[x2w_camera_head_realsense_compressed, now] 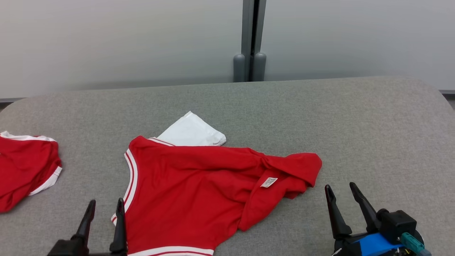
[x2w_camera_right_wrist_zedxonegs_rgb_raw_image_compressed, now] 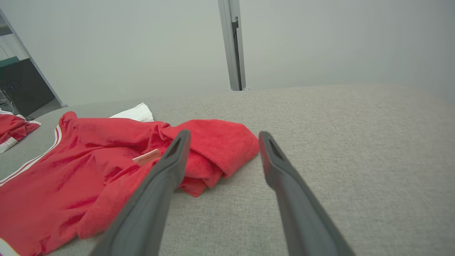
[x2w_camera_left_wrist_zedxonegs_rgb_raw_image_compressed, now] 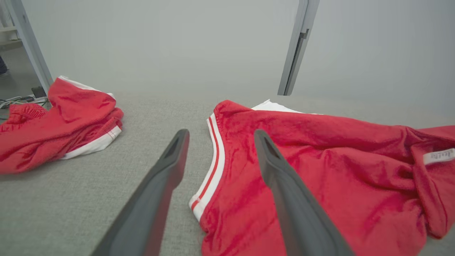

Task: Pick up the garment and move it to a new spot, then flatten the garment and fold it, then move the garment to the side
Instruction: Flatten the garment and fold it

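Observation:
A red garment with white-striped trim lies rumpled in the middle of the grey table, its right part bunched and folded over, a small white label showing. The same garment spreads ahead in the left wrist view, and the garment lies to the left in the right wrist view. My left gripper stands open at the garment's lower left edge, one finger over the trim, nothing between the fingers. My right gripper is open, just right of the bunched end, apart from the cloth.
A second red piece with white trim lies at the table's left edge. A white folded cloth pokes out behind the garment. The grey table stretches right, with a pale wall and a grey post behind.

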Robot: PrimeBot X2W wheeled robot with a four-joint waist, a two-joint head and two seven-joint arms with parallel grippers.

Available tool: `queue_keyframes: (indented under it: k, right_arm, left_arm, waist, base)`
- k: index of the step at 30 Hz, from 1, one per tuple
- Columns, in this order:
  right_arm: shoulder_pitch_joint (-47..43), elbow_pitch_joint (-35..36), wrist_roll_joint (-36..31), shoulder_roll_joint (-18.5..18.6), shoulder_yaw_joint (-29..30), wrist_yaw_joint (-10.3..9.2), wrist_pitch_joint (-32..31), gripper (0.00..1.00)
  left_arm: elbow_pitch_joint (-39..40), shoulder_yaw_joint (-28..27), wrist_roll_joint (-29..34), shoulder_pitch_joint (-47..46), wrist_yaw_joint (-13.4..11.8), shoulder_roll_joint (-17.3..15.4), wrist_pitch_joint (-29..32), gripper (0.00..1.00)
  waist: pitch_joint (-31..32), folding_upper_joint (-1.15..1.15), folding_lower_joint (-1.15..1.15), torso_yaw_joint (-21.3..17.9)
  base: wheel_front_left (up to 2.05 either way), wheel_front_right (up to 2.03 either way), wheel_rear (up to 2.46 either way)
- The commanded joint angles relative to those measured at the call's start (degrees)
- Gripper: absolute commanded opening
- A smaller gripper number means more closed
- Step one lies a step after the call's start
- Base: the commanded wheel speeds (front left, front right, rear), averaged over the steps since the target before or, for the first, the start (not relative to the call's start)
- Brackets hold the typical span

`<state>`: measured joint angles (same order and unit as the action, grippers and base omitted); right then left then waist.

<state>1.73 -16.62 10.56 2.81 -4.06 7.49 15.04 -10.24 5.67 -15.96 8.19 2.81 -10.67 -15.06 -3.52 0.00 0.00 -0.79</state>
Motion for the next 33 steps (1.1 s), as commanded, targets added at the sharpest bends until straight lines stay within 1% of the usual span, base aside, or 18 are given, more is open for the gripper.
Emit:
queue_keyframes:
  k: [1,4,5,12,17,24,28,33]
  right_arm:
    - [-0.4,0.0,0.1,0.2,-0.1,0.01,0.2,1.00]
    - [0.1,0.1,0.0,0.2,-0.1,0.01,0.2,1.00]
    - [0.5,0.2,0.0,0.2,0.0,0.01,0.2,1.00]
    - [1.8,0.3,0.3,0.2,-0.1,0.01,0.2,1.00]
    - [2.9,0.5,0.3,0.1,0.2,0.01,0.2,1.00]
    - [4.8,0.9,0.3,0.1,0.4,0.01,0.2,1.00]
    - [5.6,1.1,0.8,0.2,0.0,0.01,0.2,1.00]
    - [6.5,1.2,1.2,0.2,-0.3,0.01,0.2,1.00]
  left_arm:
    - [0.1,-0.8,0.8,-2.2,0.3,0.2,-0.2,1.00]
    - [-1.1,-1.9,1.6,-6.3,1.0,-0.1,-0.2,1.00]
    - [-2.8,-2.5,1.9,-9.6,1.3,-0.6,-0.2,1.00]
    - [-11.5,-3.9,1.4,-20.1,2.0,-2.7,-0.1,1.00]
    - [-16.6,-4.1,0.8,-26.8,2.6,-4.6,1.2,1.00]
    - [-22.8,-2.6,-0.7,-34.7,3.9,-8.1,6.5,1.00]
    - [-26.3,-0.7,-1.7,-37.7,4.3,-10.4,11.0,1.00]
    - [-30.6,2.1,-4.0,-39.8,4.7,-12.2,15.1,1.00]
  waist:
    - [0.0,0.00,0.00,-0.3]
    - [-0.6,0.00,0.00,-1.0]
    - [-1.1,0.00,0.00,-1.4]
    - [-3.3,0.00,0.00,-3.7]
    - [-5.3,0.00,0.00,-5.2]
    - [-8.6,0.00,0.00,-7.1]
    - [-10.1,0.00,0.00,-8.2]
    - [-11.6,0.00,0.00,-9.4]
  base:
    - [0.00,0.00,0.00]
    - [0.00,0.00,0.00]
    - [0.00,0.00,0.00]
    - [0.00,0.00,0.00]
    - [0.00,0.00,0.00]
    - [0.00,0.00,0.00]
    - [0.00,0.00,0.00]
    - [0.00,0.00,0.00]
